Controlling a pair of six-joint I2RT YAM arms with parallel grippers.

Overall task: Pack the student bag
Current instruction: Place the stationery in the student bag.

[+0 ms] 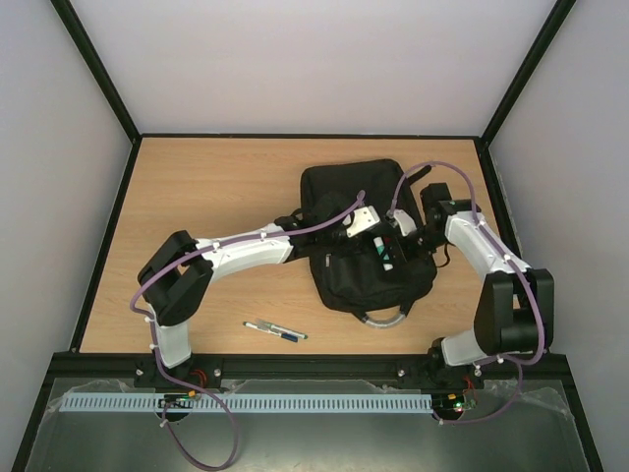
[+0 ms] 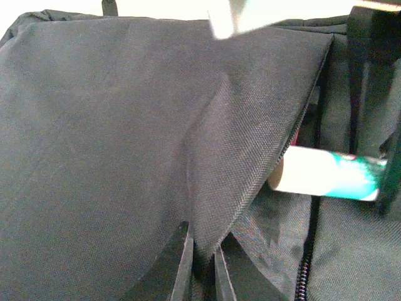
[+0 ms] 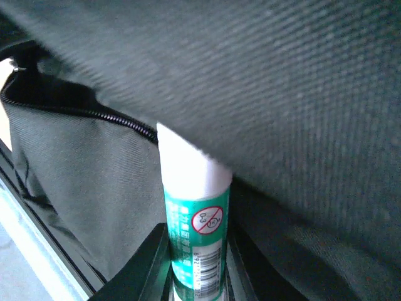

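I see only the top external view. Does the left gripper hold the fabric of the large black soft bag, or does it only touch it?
Observer: It holds. In the left wrist view, the left gripper is shut on a fold of the student bag, flap raised like a tent.
Operator: Is the white cap of the green-and-white tube inside?
Observer: Only its tip. The right wrist view shows the right gripper shut on the tube, cap just under the flap edge, beside the zipper.

You look down from behind the arms; both wrist views sit close, sharing the white-and-green plastic tube (image 3: 194, 213) by their jaws.
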